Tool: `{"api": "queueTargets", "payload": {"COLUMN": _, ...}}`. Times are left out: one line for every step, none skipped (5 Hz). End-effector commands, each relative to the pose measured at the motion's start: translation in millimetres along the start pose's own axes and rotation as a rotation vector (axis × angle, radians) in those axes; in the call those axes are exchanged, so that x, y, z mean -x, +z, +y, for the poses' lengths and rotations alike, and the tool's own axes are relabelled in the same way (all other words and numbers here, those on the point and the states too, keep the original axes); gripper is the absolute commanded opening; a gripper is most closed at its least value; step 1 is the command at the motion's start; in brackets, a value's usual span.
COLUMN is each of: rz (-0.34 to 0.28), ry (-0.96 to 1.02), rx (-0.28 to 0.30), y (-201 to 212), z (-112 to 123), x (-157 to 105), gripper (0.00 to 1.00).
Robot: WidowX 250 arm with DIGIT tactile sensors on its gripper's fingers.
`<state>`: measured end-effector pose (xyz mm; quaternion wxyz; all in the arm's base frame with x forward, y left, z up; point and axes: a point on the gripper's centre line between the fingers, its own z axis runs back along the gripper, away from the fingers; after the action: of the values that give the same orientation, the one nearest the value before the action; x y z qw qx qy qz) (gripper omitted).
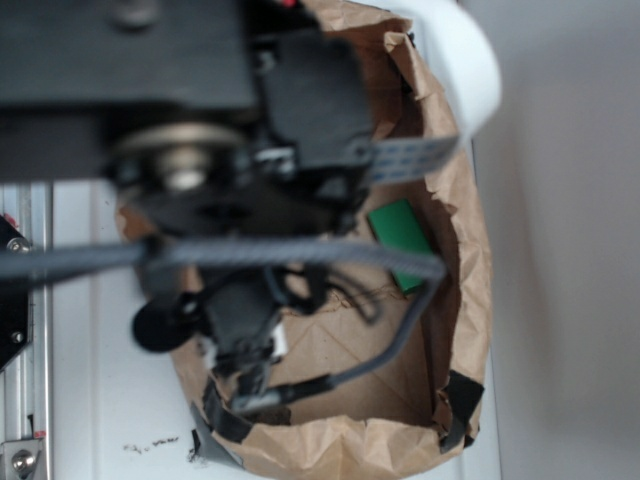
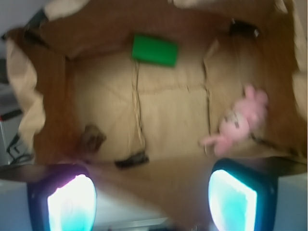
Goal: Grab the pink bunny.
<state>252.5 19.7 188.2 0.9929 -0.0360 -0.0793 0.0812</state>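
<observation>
The jaws stood wide apart and empty above the opened brown paper bag, their two pale pads glowing at the near edge of the wrist view. So the grab had not begun; by my reckoning the arm had yet to shift toward the toy, drop and close.

Just beyond the right-hand pad, near but not touching it, lay the pink bunny, a small soft plush with a round head and stubby limbs, sprawled on the creased floor of the bag beside its wall. Ahead of the left pad sat a dark crumpled scrap, too blurred to name. Farthest out, ahead of the gap and a little left, was the green rectangular block, hard-edged and smooth against the wrinkled paper. From outside, the black arm hid the bunny entirely.
</observation>
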Motion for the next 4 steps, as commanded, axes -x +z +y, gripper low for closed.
{"api": "queueTargets", "payload": {"rz": -0.046, "ry": 0.020, "rx": 0.008, "y": -50, "z": 33, "x": -20, "gripper": 1.00}}
{"api": "queueTargets", "payload": {"rz": -0.019, "ry": 0.061, "rx": -0.009, "y": -82, "z": 41, "x": -18, "gripper": 1.00}}
{"api": "queueTargets", "payload": {"rz": -0.019, "ry": 0.061, "rx": -0.009, "y": -82, "z": 41, "x": -18, "gripper": 1.00}}
{"api": "queueTargets", "payload": {"rz": -0.019, "ry": 0.061, "rx": -0.009, "y": -82, "z": 41, "x": -18, "gripper": 1.00}}
